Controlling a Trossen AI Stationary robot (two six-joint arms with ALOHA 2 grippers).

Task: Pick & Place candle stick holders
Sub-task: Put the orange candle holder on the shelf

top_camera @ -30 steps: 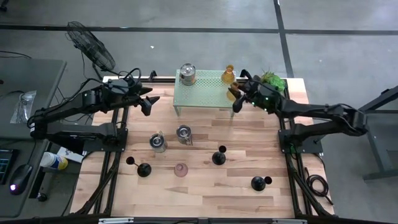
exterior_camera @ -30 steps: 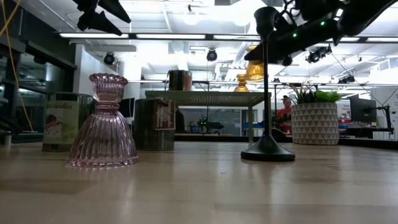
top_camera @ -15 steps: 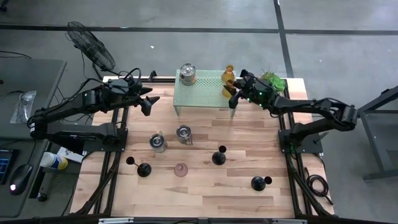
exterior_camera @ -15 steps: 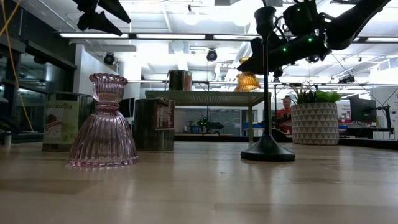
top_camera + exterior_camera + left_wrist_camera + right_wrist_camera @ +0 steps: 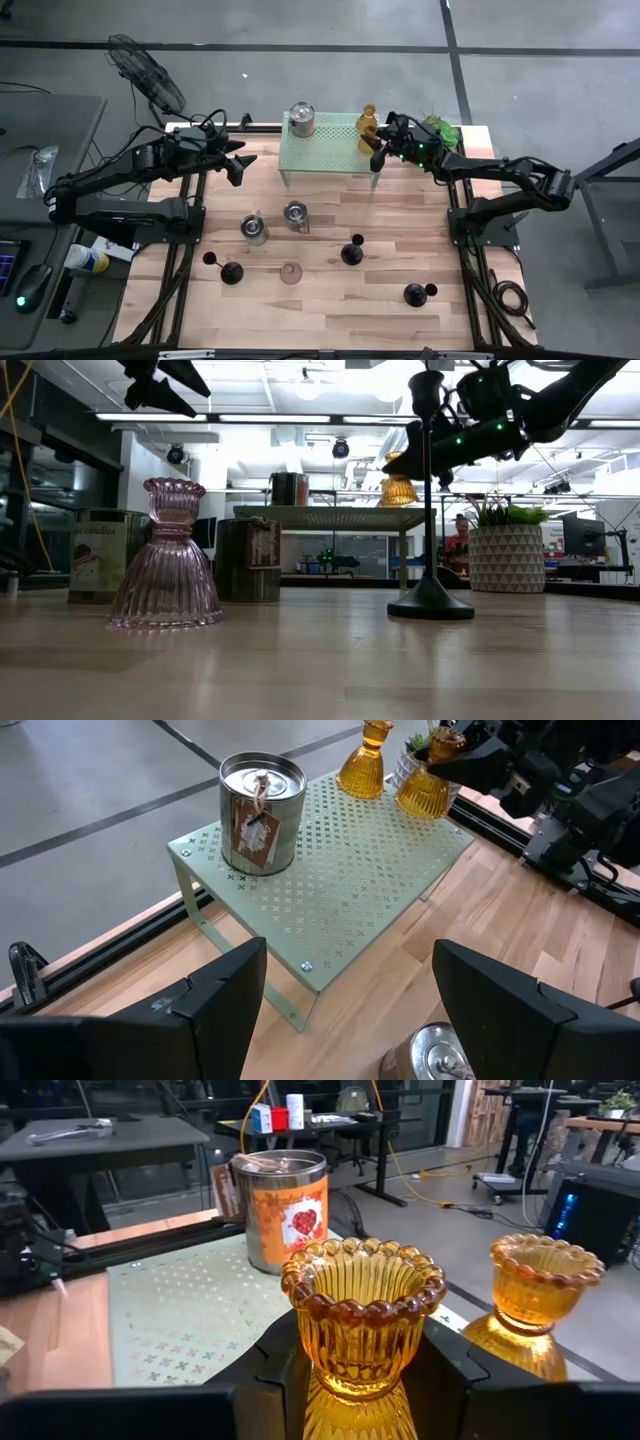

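Robotics lab or workshop: grey concrete floor with dark seams, light wooden worktable on a black metal frame, black pedestal fan, desks with monitors, fluorescent ceiling strip lights.

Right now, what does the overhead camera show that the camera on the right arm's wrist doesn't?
Only the overhead view shows the pink glass holder, the black stick holders on the bare wood, and the waiting left gripper, open beside the rack.

Only the right wrist view shows the red heart label on the tin.

Both show the right gripper shut on an amber holder over the green rack, beside a second amber holder.
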